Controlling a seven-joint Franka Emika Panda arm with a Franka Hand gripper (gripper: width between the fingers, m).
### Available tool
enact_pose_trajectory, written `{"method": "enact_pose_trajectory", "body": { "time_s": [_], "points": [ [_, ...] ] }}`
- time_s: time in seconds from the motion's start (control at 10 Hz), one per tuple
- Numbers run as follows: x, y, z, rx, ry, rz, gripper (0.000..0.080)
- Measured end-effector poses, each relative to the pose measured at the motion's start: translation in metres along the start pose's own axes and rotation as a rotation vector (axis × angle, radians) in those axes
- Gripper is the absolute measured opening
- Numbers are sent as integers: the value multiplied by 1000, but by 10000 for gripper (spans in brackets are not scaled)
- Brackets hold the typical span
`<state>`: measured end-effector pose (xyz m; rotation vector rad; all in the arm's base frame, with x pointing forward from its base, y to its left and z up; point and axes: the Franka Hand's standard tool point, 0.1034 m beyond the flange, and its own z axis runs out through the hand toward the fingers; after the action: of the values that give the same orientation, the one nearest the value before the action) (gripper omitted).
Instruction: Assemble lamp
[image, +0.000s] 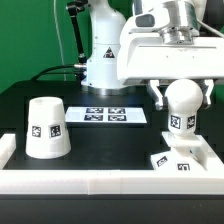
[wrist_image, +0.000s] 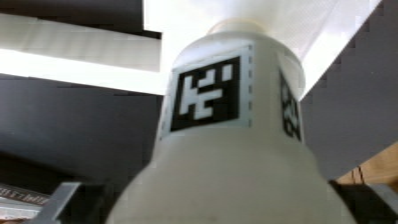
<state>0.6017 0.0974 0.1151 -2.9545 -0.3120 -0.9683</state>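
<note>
Bulb (image: 182, 110), at the exterior view's right, looks light, rigid and slippery; the pincer (image: 182, 95) seemingly pinches its round head, above the base (image: 172, 161).

Exterior wide, wrist close — bulb (image: 182, 100) shared

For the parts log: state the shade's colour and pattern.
The shade is white with black-and-white square tags; exterior view best.

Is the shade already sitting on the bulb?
No, the shade stands on the table at the exterior view's left, far apart from the bulb.
</note>
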Motion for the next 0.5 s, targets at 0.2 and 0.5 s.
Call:
{"method": "enact_pose_trajectory", "body": {
  "time_s": [0.2,0.5],
  "points": [
    [0,0,0,1,-2,0,576],
    [-1,0,1,2,-6,0,685]
  ]
}}
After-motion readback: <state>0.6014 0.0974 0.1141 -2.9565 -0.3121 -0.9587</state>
